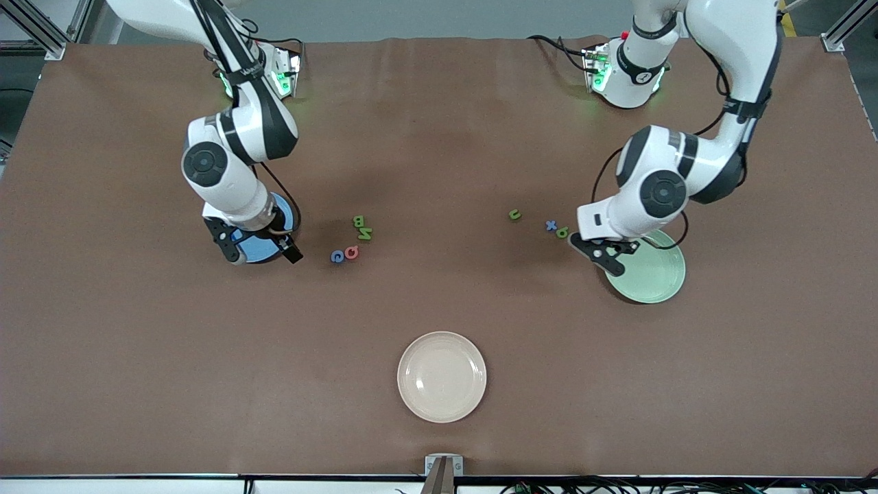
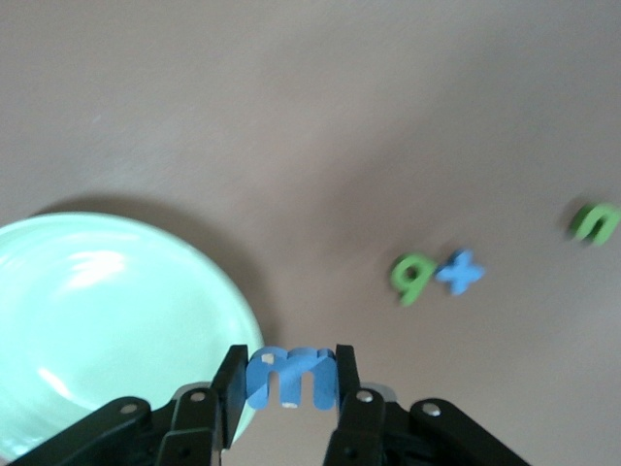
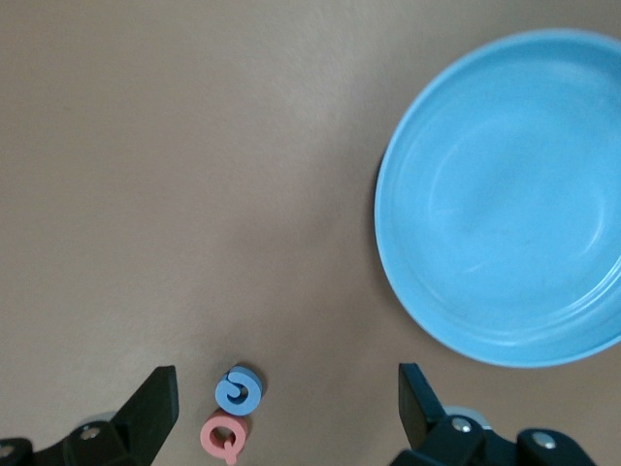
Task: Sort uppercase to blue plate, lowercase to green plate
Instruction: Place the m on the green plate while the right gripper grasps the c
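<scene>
My left gripper point(image 2: 288, 381) is shut on the blue lowercase m point(image 2: 291, 377), held upright over the rim of the green plate point(image 2: 107, 320) point(image 1: 651, 274). The green q point(image 2: 412, 277), blue x point(image 2: 460, 275) and green u point(image 2: 595, 222) lie on the table beside that plate. My right gripper point(image 3: 286, 393) hangs open and holds nothing, partly over the blue plate point(image 3: 514, 204) point(image 1: 284, 213). The uppercase blue G point(image 3: 239, 389) and red-pink Q point(image 3: 224, 437) lie on the table between its fingers. The green B point(image 1: 359, 221) and N point(image 1: 365, 233) lie just beside them.
A cream plate point(image 1: 442, 377) sits near the front camera's edge of the brown table, midway between the two arms. The right arm's wrist covers much of the blue plate in the front view.
</scene>
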Action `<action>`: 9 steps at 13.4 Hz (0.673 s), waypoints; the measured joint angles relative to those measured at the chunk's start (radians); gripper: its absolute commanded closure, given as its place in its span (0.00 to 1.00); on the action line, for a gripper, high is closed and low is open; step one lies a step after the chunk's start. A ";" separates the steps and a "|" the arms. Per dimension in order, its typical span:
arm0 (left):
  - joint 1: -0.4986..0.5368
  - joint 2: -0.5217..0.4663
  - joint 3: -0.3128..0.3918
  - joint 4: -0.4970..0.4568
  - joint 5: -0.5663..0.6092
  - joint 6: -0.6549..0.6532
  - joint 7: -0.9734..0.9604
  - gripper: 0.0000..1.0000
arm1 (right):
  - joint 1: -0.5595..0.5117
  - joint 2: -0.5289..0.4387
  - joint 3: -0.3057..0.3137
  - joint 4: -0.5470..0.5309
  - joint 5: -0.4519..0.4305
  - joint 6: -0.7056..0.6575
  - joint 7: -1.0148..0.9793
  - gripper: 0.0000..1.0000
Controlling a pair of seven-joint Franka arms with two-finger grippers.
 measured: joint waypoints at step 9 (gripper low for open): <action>0.204 0.017 0.002 -0.041 0.000 0.047 0.116 0.82 | 0.062 0.135 0.000 0.033 0.002 0.119 0.142 0.05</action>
